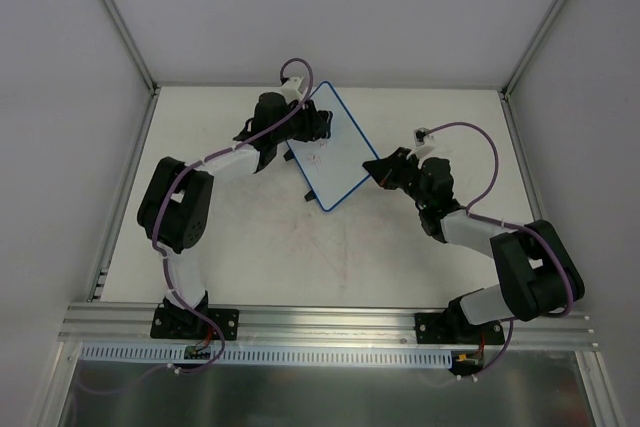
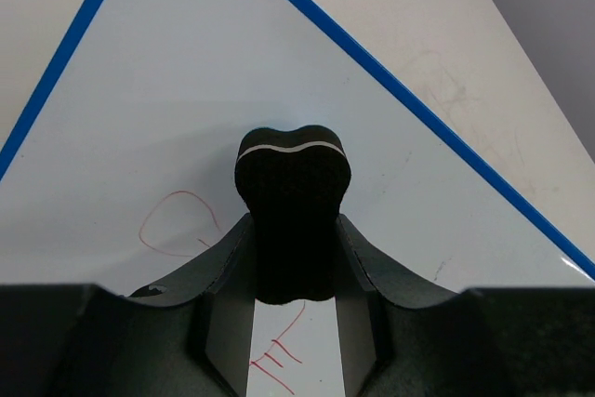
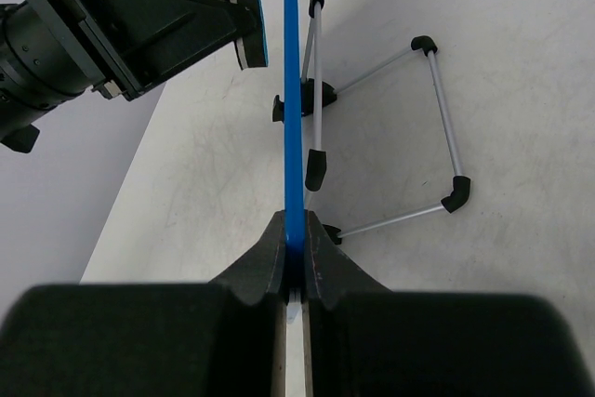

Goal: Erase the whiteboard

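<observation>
Nearest the bases, the right gripper (image 3: 295, 262) is pinching the thin blue rim of the whiteboard (image 1: 335, 152), its 2 fingers closed tight on the edge and steadying it. The board is standing tilted on a wire stand (image 3: 437, 99) near the middle of the table (image 1: 250, 247), propped up rather than lying flat. Beyond it, the left gripper (image 2: 290, 230) is gripping a small black eraser (image 2: 290, 174) between its fingers and pointing it at the board's face. From the left wrist view the eraser is looking just off the surface, though contact cannot be told for sure. Red scribbles (image 2: 177, 225) are showing in at least 2 spots, beside and below the eraser. The wiping step seems to be in hand, with marks yet to be cleared. The next move is calling for pressing the eraser flat on the face and sweeping it over the red lines, while the right side is bracing the board against the push.
</observation>
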Robot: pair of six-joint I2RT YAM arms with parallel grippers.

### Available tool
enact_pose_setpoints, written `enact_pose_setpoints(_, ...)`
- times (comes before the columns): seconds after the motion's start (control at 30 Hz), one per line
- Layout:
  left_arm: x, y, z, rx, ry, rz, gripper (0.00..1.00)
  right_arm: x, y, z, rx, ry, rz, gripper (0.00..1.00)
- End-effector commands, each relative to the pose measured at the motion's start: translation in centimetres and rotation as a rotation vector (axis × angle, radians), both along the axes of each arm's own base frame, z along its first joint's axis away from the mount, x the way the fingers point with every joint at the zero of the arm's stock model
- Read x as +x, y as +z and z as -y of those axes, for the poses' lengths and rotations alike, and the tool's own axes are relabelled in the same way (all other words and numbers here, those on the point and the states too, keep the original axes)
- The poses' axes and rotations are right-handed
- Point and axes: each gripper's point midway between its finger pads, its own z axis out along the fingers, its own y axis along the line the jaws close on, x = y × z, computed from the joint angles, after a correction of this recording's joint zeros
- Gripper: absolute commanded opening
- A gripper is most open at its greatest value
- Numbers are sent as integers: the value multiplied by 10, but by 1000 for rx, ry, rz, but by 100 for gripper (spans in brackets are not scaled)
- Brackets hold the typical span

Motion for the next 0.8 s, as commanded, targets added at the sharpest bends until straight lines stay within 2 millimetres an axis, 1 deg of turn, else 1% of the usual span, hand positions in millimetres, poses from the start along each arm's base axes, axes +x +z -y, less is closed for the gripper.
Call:
enact_pose_setpoints(0.0, 13, 50, -4, -4, 34, 189, 0, 10, 10, 0, -40, -2, 80, 0)
enact_pose_setpoints(0.03, 13, 48, -5, 22, 31, 190, 0, 10, 10, 0, -40, 0, 80, 0)
enact_pose_setpoints(0.1, 16, 54, -5, 51, 21, 217, 0, 9, 9, 0, -38, 2, 79, 0)
enact_pose_setpoints(0.13, 16, 46, -4, 72, 17, 197, 0, 10, 9, 0, -39, 2, 77, 0)
enact_pose_setpoints(0.17, 18, 43, -3, 84, 9, 193, 0, 10, 9, -1, -38, 4, 79, 0)
enact_pose_setpoints(0.2, 21, 50, 0, 97, -11, 217, 0, 10, 9, -1, -37, 5, 76, 0)
enact_pose_setpoints(0.23, 21, 35, 2, 127, -27, 179, 0, 10, 8, -2, -39, 7, 76, 0)
enact_pose_setpoints(0.27, 26, 43, 5, 131, -35, 193, 0, 10, 9, -1, -37, 5, 76, 0)
enact_pose_setpoints(0.3, 26, 42, 9, 143, -61, 195, 0, 10, 9, -1, -37, 5, 76, 0)
enact_pose_setpoints(0.33, 27, 35, 11, 153, -74, 180, 0, 9, 8, -1, -39, 7, 76, 0)
enact_pose_setpoints(0.5, 25, 41, 23, 146, -136, 201, 0, 10, 9, -1, -39, 6, 78, 0)
enact_pose_setpoints(0.57, 21, 39, 28, 142, -170, 204, 0, 9, 9, -1, -38, 8, 77, 0)
enact_pose_setpoints(0.63, 22, 36, 29, 148, -172, 193, 0, 10, 9, -1, -37, 7, 79, 0)
enact_pose_setpoints(0.67, 27, 39, 27, 152, -151, 197, 0, 10, 10, -1, -37, 7, 79, 0)
enact_pose_setpoints(0.77, 35, 27, 23, 177, -112, 162, 0, 9, 9, -1, -39, 7, 80, 0)
